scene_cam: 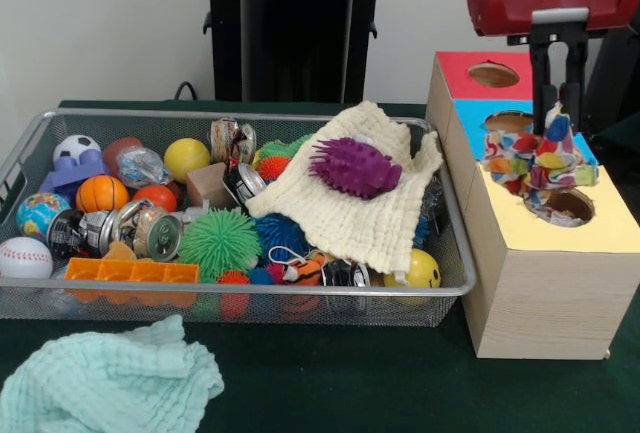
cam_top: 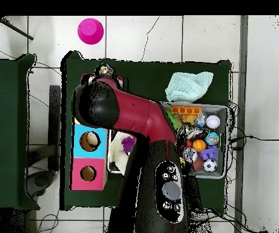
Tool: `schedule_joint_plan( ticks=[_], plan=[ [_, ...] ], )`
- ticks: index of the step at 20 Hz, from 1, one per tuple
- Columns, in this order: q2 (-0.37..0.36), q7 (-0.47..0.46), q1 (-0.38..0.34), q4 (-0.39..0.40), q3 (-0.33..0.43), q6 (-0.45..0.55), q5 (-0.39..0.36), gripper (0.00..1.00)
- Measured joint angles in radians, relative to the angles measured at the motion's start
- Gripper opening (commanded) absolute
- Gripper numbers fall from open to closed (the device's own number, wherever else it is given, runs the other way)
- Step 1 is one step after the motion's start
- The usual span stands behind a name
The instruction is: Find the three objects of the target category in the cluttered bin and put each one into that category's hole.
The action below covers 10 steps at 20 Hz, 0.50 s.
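Note:
My gripper (scene_cam: 560, 118) hangs over the yellow-topped box (scene_cam: 610, 228) at the right, shut on the peak of a plastic-film wad (scene_cam: 530, 158) with multicoloured bits. The wad hangs above and in front of the yellow top's round hole (scene_cam: 565, 205), where more crinkled film shows inside. The wire-mesh bin (scene_cam: 250, 288) lies left of the boxes, full of clutter. Another clear film wad (scene_cam: 140, 166) lies at its back left. In the overhead view my arm (cam_top: 136, 118) covers the gripper and most of the yellow box; a colourful bit of the held wad (cam_top: 104, 70) shows past it.
A cream cloth (scene_cam: 350, 213) with a purple spiky ball (scene_cam: 355, 166) on it covers the bin's right half. Cans, balls and an orange block fill the rest. A mint cloth (scene_cam: 110, 378) lies before the bin. The blue-topped (cam_top: 81, 141) and red-topped (scene_cam: 465, 78) holes are behind the yellow one.

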Motion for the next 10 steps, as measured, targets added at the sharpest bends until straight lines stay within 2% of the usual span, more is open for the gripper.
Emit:
schedule_joint_plan(
  ticks=[10],
  plan=[
    [-0.006,0.028,0.056,0.047,-0.017,0.0,0.028,0.0]
  ],
)
